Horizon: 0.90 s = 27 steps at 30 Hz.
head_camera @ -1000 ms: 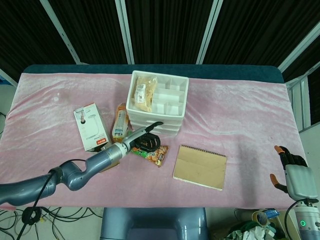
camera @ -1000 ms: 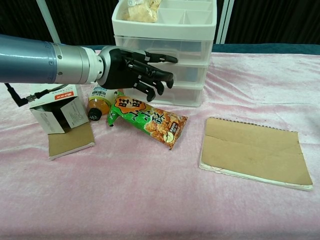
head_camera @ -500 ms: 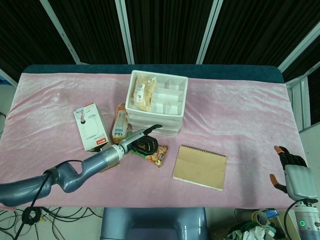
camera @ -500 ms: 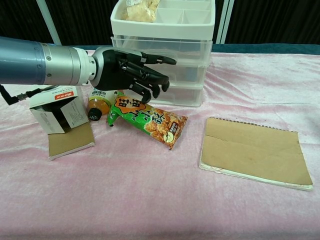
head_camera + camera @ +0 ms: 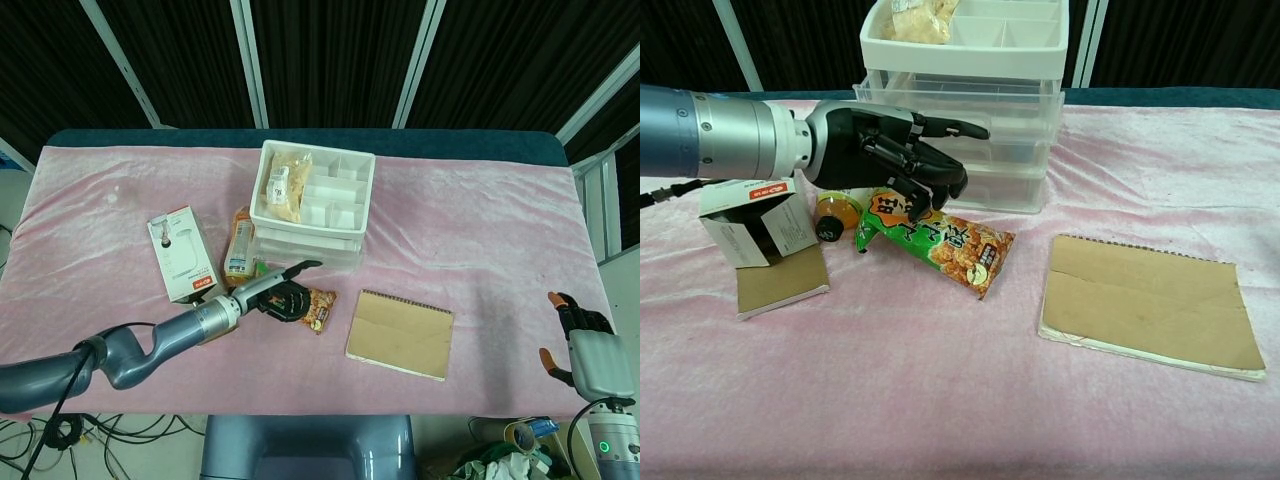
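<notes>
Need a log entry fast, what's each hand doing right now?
Left hand: open, holds nothing, above the snack packet.
Right hand: holds nothing; open or closed cannot be told.

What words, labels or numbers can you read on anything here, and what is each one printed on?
"旺旺": dark characters on an orange patch on the green snack bag, only roughly legible; the white characters beside them are too blurred to read.
Red label on the white box: white print too small to read.
Panel text on that box: too small to read.
Bottle label: hidden.
Packet in the drawer unit: label unreadable.
Notebook: no text.
</notes>
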Each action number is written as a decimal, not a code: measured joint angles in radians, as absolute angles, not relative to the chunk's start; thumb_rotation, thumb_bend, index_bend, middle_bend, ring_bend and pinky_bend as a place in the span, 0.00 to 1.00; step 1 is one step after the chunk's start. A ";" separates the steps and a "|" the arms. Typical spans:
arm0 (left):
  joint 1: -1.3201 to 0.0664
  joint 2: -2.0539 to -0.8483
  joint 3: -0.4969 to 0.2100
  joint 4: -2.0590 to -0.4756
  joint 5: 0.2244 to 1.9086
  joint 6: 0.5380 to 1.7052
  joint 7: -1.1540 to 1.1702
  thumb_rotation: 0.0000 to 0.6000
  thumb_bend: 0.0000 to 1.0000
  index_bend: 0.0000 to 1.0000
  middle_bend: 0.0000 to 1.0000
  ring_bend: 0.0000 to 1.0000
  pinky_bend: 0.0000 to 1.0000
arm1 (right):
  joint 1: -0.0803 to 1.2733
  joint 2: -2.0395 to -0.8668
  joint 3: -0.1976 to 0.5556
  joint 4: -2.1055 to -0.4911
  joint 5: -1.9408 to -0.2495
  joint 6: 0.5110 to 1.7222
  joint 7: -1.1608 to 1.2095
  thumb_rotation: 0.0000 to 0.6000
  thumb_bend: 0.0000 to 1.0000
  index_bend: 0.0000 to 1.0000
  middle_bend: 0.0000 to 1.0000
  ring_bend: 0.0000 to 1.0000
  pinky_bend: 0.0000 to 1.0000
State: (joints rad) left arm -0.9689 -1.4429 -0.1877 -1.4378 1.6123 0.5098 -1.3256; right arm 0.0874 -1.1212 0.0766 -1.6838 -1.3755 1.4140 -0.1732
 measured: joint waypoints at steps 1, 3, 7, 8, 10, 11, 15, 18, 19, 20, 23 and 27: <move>-0.973 -1.439 -0.177 -1.438 1.622 0.518 -1.336 1.00 0.43 0.00 0.58 0.55 0.64 | 0.087 -1.121 0.077 -1.684 -1.376 1.414 -0.174 1.00 0.27 0.13 0.10 0.21 0.18; -0.982 -1.431 -0.154 -1.439 1.642 0.536 -1.359 1.00 0.43 0.00 0.58 0.55 0.64 | 0.087 -1.122 0.076 -1.684 -1.375 1.415 -0.174 1.00 0.27 0.13 0.10 0.21 0.18; -1.000 -1.416 -0.116 -1.442 1.671 0.572 -1.399 1.00 0.43 0.00 0.58 0.55 0.64 | 0.087 -1.122 0.076 -1.684 -1.375 1.415 -0.176 1.00 0.27 0.13 0.10 0.21 0.18; -1.004 -1.412 -0.107 -1.445 1.678 0.580 -1.407 1.00 0.43 0.00 0.58 0.55 0.64 | 0.087 -1.122 0.076 -1.684 -1.374 1.415 -0.176 1.00 0.27 0.13 0.10 0.21 0.18; -1.016 -1.403 -0.084 -1.451 1.696 0.596 -1.424 1.00 0.43 0.00 0.58 0.55 0.64 | 0.087 -1.122 0.077 -1.685 -1.373 1.415 -0.177 1.00 0.27 0.13 0.10 0.21 0.18; -1.021 -1.399 -0.074 -1.453 1.704 0.603 -1.431 1.00 0.43 0.00 0.58 0.55 0.64 | 0.086 -1.122 0.077 -1.685 -1.373 1.415 -0.177 1.00 0.27 0.13 0.10 0.21 0.18; -1.043 -1.384 -0.028 -1.460 1.735 0.636 -1.459 1.00 0.43 0.00 0.58 0.55 0.64 | 0.086 -1.123 0.076 -1.685 -1.374 1.416 -0.179 1.00 0.27 0.13 0.10 0.21 0.18; -1.055 -1.379 0.000 -1.459 1.747 0.662 -1.474 1.00 0.43 0.00 0.58 0.55 0.64 | 0.086 -1.123 0.076 -1.686 -1.373 1.415 -0.178 1.00 0.27 0.13 0.10 0.21 0.18; -1.059 -1.378 0.008 -1.459 1.750 0.668 -1.477 1.00 0.43 0.00 0.58 0.55 0.64 | 0.086 -1.123 0.077 -1.686 -1.373 1.415 -0.178 1.00 0.27 0.13 0.10 0.21 0.18; -1.062 -1.378 0.016 -1.458 1.752 0.673 -1.480 1.00 0.43 0.00 0.58 0.55 0.64 | 0.086 -1.122 0.077 -1.686 -1.373 1.415 -0.178 1.00 0.27 0.13 0.10 0.21 0.18; -1.070 -1.376 0.040 -1.457 1.760 0.692 -1.485 1.00 0.43 0.00 0.58 0.55 0.64 | 0.086 -1.122 0.077 -1.686 -1.373 1.416 -0.179 1.00 0.28 0.13 0.10 0.21 0.18; -1.078 -1.373 0.074 -1.463 1.777 0.723 -1.490 1.00 0.43 0.00 0.58 0.55 0.64 | 0.086 -1.123 0.077 -1.686 -1.372 1.416 -0.179 1.00 0.27 0.13 0.10 0.21 0.18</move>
State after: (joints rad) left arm -1.0777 -1.3729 0.0744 -1.4629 1.7774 0.7230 -1.4898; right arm 0.0862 -1.1230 0.0771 -1.6865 -1.3724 1.4158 -0.1789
